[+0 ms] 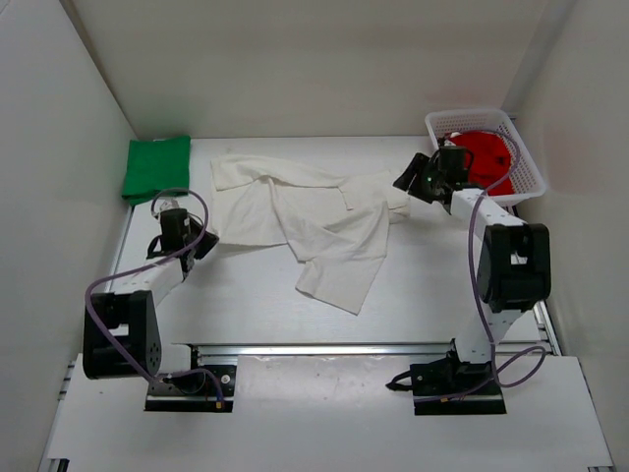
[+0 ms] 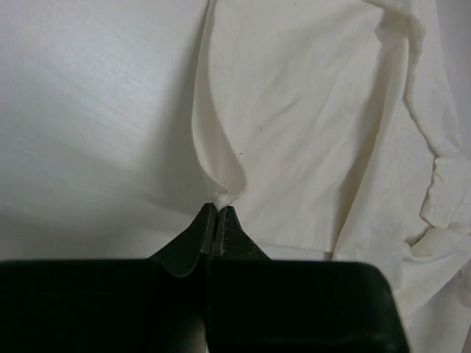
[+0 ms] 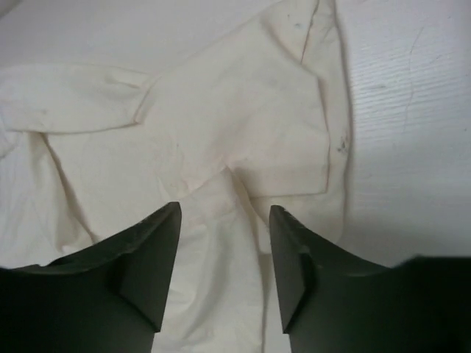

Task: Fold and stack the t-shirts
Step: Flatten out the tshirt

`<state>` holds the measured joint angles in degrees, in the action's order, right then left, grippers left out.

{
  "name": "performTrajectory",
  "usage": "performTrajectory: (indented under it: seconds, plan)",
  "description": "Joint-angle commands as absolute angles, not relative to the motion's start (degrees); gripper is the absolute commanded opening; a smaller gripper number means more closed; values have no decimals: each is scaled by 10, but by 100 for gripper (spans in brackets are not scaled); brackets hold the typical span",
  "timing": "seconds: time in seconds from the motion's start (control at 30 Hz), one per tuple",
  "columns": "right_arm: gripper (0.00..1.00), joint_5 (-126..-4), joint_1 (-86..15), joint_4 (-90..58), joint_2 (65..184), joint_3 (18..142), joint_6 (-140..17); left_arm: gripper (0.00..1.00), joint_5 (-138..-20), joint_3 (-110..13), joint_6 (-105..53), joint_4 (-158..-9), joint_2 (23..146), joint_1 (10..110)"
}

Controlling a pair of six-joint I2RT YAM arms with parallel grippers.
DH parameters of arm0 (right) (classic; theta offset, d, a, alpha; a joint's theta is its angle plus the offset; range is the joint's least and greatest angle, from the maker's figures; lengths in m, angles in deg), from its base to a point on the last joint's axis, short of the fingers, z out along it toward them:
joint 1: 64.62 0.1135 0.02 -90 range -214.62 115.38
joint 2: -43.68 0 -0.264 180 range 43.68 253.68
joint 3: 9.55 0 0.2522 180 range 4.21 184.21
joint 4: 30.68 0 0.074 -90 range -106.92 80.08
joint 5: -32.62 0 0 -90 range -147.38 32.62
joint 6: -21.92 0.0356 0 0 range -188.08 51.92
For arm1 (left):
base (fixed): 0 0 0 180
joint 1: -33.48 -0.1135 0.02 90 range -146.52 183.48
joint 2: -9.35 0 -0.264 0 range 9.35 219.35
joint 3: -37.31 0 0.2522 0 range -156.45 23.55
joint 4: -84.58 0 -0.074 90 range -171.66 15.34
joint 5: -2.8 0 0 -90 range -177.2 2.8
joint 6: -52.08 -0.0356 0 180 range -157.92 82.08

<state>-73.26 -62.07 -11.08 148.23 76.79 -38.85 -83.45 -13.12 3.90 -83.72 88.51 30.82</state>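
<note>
Of the three shirts, only the green t-shirt [image 1: 155, 167] looks finished: it lies as a neat folded rectangle at the far left corner of the tabletop [image 1: 246, 295], apart from the others. The off-white t-shirt [image 1: 305, 221] is the one in hand. It is spread across the middle of the tabletop but rumpled, with its body twisted, one corner trailing toward the near side and a sleeve reaching toward the right, so no clean fold has been made in it yet. The left hand [image 2: 215, 220] has its fingers pressed together, and the left wrist view shows a raised fold of the shirt's left edge caught at the tips. The right hand [image 3: 224, 220] is about half open and holds nothing, hovering over the shirt's right sleeve area beside the basket. The red t-shirt [image 1: 486, 157] sits bunched in the white mesh basket [image 1: 531, 172] at the far right, unfolded. By my reading roughly a third is done: the off-white shirt needs flattening, folding and stacking, then the red one needs the same.
</note>
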Motion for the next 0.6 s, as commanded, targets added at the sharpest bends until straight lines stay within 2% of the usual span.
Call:
performTrajectory:
  seconds: [0.0, 0.03, 0.1, 0.17, 0.2, 0.23, 0.37, 0.4, 0.47, 0.57]
  plan:
    - [52, -714, -594, -86, 1396, 695, -413, 0, -860, -86, 54, -840, 839, 318]
    - [52, -712, -586, -92, 1357, 673, -410, 0, -861, -74, 56, -841, 831, 319]
    - [44, -699, -552, -120, 1297, 572, -401, 0, -866, -55, 65, -848, 818, 327]
    - [32, -677, -515, -121, 1239, 501, -400, 0, -871, -31, 65, -854, 805, 351]
    - [22, -672, -498, -117, 1204, 457, -395, 0, -871, -20, 74, -862, 793, 353]
    - [18, -671, -478, -107, 1174, 423, -389, 0, -871, -13, 75, -870, 784, 352]
    - [20, -637, -385, -59, 1078, 337, -369, 0, -901, -2, 65, -875, 744, 369]
    - [22, -626, -332, -37, 1061, 319, -357, 0, -892, 11, 65, -893, 727, 354]
    - [26, -591, -289, -15, 1043, 308, -327, 0, -875, 24, 72, -901, 706, 318]
    - [27, -582, -271, 6, 1028, 295, -315, 0, -826, 39, 66, -905, 692, 266]
